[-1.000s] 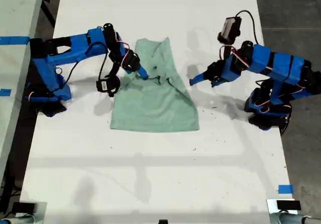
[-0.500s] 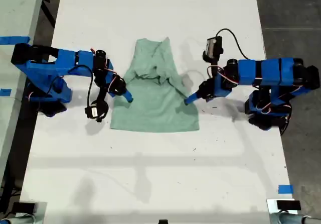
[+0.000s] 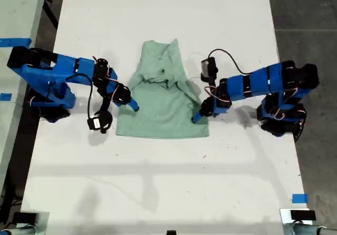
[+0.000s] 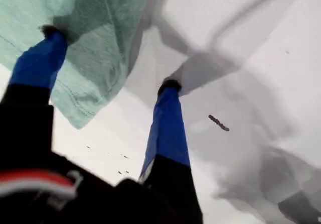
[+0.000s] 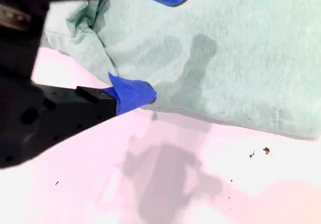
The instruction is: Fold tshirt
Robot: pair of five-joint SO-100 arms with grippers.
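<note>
The pale mint-green tshirt (image 3: 163, 111) lies partly folded on the white table (image 3: 158, 182), its upper part narrowed and creased. At the shirt's edge on the exterior view's right, near the lower corner, my first gripper (image 3: 196, 118) stands open. In the first wrist view (image 4: 110, 58), one blue finger (image 4: 40, 58) presses into the cloth (image 4: 100, 13) and the other rests on bare table. My second gripper (image 3: 134, 107) is open at the shirt's edge on the exterior view's left. Its fingertips are both over the cloth.
Both blue arm bases stand at the table's sides in the exterior view. Blue tape (image 3: 299, 198) marks the table's lower right there. A second surface with blue tape (image 3: 16, 41) lies past the left edge, grey floor (image 3: 305, 13) past the right. Small specks (image 5: 258, 152) dot the table.
My second gripper has drawn back from the shirt's creased middle to its edge. My first gripper has moved from off the cloth onto the opposite edge and down toward the lower corner.
</note>
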